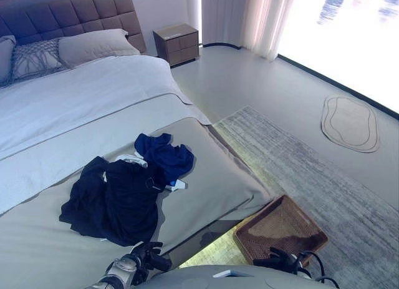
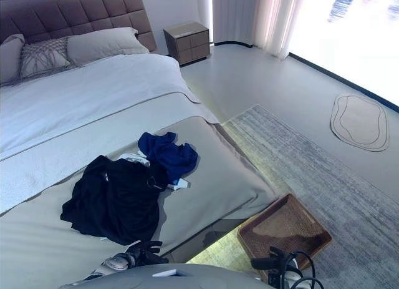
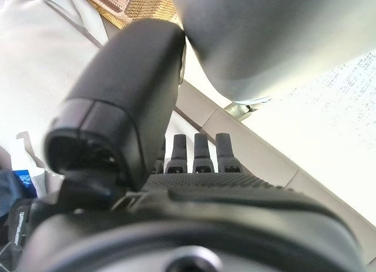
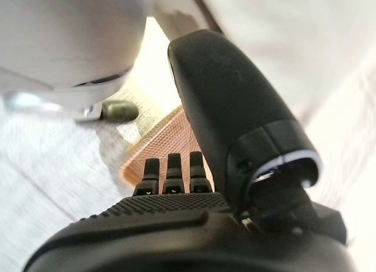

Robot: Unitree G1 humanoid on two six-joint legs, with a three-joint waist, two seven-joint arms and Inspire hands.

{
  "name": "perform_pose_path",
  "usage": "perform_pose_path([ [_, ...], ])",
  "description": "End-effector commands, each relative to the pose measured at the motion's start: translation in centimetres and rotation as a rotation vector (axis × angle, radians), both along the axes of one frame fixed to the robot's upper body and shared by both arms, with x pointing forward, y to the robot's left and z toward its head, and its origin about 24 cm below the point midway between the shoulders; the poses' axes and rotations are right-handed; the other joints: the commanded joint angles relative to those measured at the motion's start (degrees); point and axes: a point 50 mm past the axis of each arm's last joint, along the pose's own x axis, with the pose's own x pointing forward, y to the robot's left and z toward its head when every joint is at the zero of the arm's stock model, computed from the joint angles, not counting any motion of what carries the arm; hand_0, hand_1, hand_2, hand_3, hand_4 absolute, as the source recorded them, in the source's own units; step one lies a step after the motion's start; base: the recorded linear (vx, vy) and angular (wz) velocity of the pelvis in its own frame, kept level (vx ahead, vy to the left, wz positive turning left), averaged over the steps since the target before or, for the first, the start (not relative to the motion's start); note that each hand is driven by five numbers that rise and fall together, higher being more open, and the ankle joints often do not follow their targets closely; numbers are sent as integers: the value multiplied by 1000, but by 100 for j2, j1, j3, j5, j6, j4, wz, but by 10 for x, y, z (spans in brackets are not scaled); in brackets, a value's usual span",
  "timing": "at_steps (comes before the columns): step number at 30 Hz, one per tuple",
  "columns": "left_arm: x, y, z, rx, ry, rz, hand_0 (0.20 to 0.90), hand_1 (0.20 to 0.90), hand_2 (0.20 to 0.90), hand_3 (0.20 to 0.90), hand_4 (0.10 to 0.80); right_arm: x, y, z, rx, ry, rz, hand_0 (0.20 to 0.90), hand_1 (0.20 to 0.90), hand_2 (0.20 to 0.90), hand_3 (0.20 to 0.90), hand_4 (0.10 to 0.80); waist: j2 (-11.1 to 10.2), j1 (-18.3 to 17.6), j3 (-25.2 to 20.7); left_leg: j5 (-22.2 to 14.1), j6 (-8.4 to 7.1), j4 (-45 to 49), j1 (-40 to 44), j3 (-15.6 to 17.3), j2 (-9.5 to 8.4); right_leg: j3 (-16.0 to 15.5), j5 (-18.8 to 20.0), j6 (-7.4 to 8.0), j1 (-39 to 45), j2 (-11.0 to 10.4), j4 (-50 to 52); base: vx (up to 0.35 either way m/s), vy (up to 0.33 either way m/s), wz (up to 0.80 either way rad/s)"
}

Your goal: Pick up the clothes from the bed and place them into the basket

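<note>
A pile of clothes lies on the bed's foot: a large black garment (image 1: 118, 198) with a blue one (image 1: 165, 155) and a bit of white cloth beside it. The brown woven basket (image 1: 280, 230) stands on the floor by the bed's corner. My left hand (image 1: 148, 256) hangs low at the bed's near edge, just below the black garment, with straight fingers (image 3: 197, 157) and nothing in it. My right hand (image 2: 274, 263) is low beside the basket's near edge; its fingers (image 4: 170, 175) are straight and it holds nothing.
The bed (image 1: 75, 95) carries pillows (image 1: 93, 45) at its head. A nightstand (image 1: 177, 42) stands by the wall. A grey rug (image 1: 324, 170) lies under the basket, and a small oval mat (image 1: 350, 123) lies near the window.
</note>
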Motion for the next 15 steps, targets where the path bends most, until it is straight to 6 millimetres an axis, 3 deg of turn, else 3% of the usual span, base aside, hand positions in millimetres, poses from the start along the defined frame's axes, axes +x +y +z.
perform_pose_path([
  [1,-11,3,-4,20,67,10,900,900,900,900,800,37,8,6,214,-221,-341,900,900,900,900,800,-125,154,35,-927,451,39,494,106,-522,173,274,13,-199,78,135,52,8,0],
  [4,-19,4,-5,26,78,0,900,900,900,900,800,67,17,17,457,-477,-601,900,900,900,900,800,-144,228,15,-937,440,39,507,31,-522,133,240,-4,-156,70,154,49,12,7],
  [7,-27,0,-7,25,84,-9,900,900,900,900,800,100,19,37,493,-728,-612,900,900,900,900,800,-146,301,12,-931,446,39,478,-69,-535,84,227,-18,-153,53,173,27,30,16],
  [9,-30,-3,-8,25,89,-16,900,900,900,900,800,123,26,54,520,-842,-486,900,900,900,900,800,-148,351,19,-918,455,39,456,-136,-556,35,229,-24,-147,36,166,29,40,14],
  [11,-32,0,-7,32,94,-24,900,900,900,900,800,149,31,78,399,-921,-179,900,900,900,900,800,-174,429,35,-898,466,39,416,-215,-586,-32,227,-33,-157,10,165,23,34,13],
  [15,-35,4,-7,44,99,-38,900,900,900,900,800,179,33,112,208,-983,193,900,900,900,900,800,-236,546,62,-854,474,39,348,-301,-616,-121,233,-29,-181,-24,170,32,23,24],
])
